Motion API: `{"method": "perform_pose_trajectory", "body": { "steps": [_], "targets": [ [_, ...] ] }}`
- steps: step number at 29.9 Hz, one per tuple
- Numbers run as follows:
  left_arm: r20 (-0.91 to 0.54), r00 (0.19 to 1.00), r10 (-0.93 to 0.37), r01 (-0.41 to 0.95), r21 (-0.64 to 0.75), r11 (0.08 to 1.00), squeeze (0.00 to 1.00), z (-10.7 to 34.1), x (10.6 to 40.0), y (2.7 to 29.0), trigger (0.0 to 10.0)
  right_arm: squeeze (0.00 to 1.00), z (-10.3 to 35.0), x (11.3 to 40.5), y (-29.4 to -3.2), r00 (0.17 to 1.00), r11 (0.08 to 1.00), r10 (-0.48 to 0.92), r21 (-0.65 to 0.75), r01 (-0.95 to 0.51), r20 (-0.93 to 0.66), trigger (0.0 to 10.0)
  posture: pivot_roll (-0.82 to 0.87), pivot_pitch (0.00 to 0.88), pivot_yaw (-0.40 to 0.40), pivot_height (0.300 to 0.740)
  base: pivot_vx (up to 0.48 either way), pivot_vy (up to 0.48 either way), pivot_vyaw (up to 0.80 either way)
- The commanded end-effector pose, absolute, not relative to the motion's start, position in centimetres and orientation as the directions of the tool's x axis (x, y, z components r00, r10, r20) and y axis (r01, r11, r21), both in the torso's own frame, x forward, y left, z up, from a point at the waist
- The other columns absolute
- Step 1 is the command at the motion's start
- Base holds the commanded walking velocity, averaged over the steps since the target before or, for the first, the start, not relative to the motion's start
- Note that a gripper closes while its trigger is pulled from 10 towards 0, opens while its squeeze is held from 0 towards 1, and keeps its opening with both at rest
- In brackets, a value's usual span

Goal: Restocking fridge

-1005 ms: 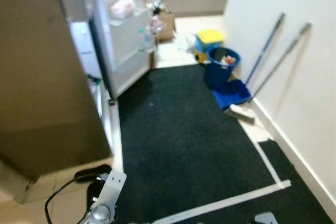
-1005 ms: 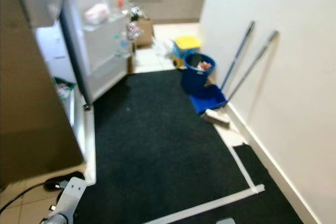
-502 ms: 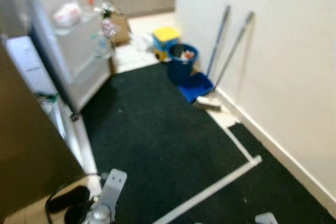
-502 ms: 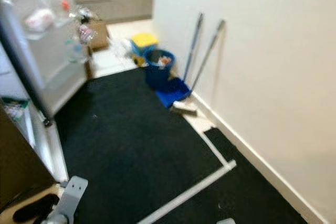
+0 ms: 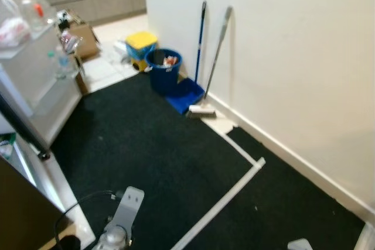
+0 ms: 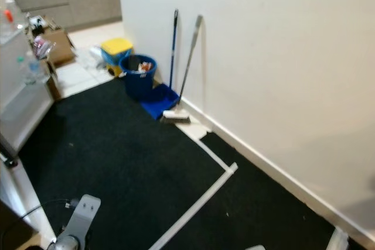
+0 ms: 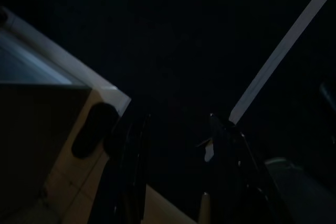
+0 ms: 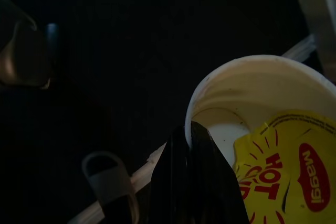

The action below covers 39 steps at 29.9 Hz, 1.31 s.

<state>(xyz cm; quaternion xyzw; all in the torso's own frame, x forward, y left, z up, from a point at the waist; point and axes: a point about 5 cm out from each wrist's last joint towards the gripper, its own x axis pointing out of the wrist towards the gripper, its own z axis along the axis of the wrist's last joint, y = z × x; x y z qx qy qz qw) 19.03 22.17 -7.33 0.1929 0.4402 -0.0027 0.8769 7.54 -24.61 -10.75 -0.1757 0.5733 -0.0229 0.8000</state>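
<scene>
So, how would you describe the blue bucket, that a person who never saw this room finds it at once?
Start at the long white wall on the robot's right and follow its foot to the far end of the black carpet. There the blue bucket stands beside two long-handled tools leaning on the wall. It is round, dark blue and holds rubbish, unlike the yellow-lidded box behind it and the flat blue dustpan in front.

Blue bucket (image 5: 163, 69) set on dark carpet (image 5: 152, 162), yellow box (image 5: 142, 43) behind; broom (image 5: 212, 62) and mop handle (image 5: 200, 39) leaned against white wall (image 5: 281, 51).
</scene>
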Motion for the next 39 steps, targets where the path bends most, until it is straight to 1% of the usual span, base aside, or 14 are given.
{"method": "perform_pose_trajectory", "body": {
  "steps": [1,6,18,22,25,26,32,33,34,35,38,39],
  "targets": [
    [-0.789,0.594,0.159,0.181,0.323,0.929,0.01,-7.7,18.4,21.9,10.0,0.0,-10.6,8.2,-24.3,0.374,0.939,-0.224,-0.302,-0.165,-0.9,10.0,-0.03,0.006,-0.069,0.74,0.0,0.0,0.0],
    [-0.78,0.609,0.147,0.18,0.315,0.932,0.01,-7.6,18.6,21.7,10.0,0.0,-10.5,8.6,-24.5,0.392,0.938,-0.215,-0.301,-0.172,-0.895,10.0,-0.03,0.006,-0.069,0.74,0.0,0.0,0.0],
    [-0.775,0.618,0.135,0.187,0.311,0.932,0.01,-7.6,18.7,21.5,10.0,0.0,-10.5,8.7,-24.3,0.403,0.939,-0.211,-0.299,-0.168,-0.891,10.0,-0.02,0.003,-0.072,0.74,0.0,0.0,0.0],
    [-0.769,0.62,0.155,0.156,0.314,0.936,0.01,-7.6,18.5,21.9,10.0,0.0,-10.4,9.1,-24.2,0.408,0.932,-0.202,-0.303,-0.199,-0.89,10.0,0.02,0.004,-0.096,0.74,0.244,0.0,0.0],
    [-0.769,0.616,0.169,0.138,0.316,0.939,0.01,-7.6,18.2,22.3,10.0,0.0,-10.4,9.3,-24.2,0.41,0.928,-0.198,-0.305,-0.215,-0.89,10.0,0.02,0.005,-0.099,0.74,0.16,0.0,0.0],
    [-0.771,0.612,0.176,0.13,0.318,0.939,0.01,-7.7,17.9,22.5,10.0,0.0,-10.3,9.5,-24.2,0.413,0.925,-0.195,-0.307,-0.223,-0.889,10.0,0.04,0.006,-0.112,0.74,0.0,0.0,0.0],
    [-0.786,0.586,0.197,0.115,0.322,0.94,0.01,-8.3,16.2,23.1,10.0,0.0,-10.0,10.9,-24.3,0.439,0.917,-0.19,-0.318,-0.241,-0.878,10.0,0.05,0.008,-0.122,0.74,0.0,0.0,0.0],
    [-0.794,0.571,0.207,0.11,0.324,0.94,0.01,-8.6,15.4,23.4,10.0,0.0,-9.7,11.9,-24.3,0.46,0.913,-0.185,-0.325,-0.247,-0.868,10.0,0.05,0.005,-0.116,0.74,0.0,0.0,0.0],
    [-0.796,0.567,0.211,0.107,0.325,0.94,0.01,-8.6,15.1,23.5,10.0,0.0,-9.6,12.3,-24.3,0.47,0.911,-0.182,-0.328,-0.251,-0.864,10.0,0.05,0.004,-0.114,0.74,0.0,0.0,0.0],
    [-0.796,0.567,0.211,0.107,0.325,0.94,0.01,-8.6,15.1,23.5,10.0,0.0,-9.6,12.3,-24.3,0.47,0.911,-0.182,-0.328,-0.251,-0.864,10.0,0.05,0.004,-0.114,0.74,0.0,0.0,0.0],
    [-0.794,0.565,0.223,0.094,0.331,0.939,0.01,-8.6,15.0,23.8,10.0,0.0,-9.2,13.7,-24.1,0.502,0.912,-0.174,-0.331,-0.242,-0.847,10.0,0.05,0.0,-0.106,0.74,0.0,0.0,0.0],
    [-0.783,0.583,0.217,0.096,0.332,0.938,0.0,-8.4,15.3,23.9,10.0,0.0,-8.9,14.4,-23.9,0.522,0.914,-0.169,-0.331,-0.233,-0.836,10.0,0.05,0.0,-0.099,0.74,0.0,0.0,0.0]
  ]
}}
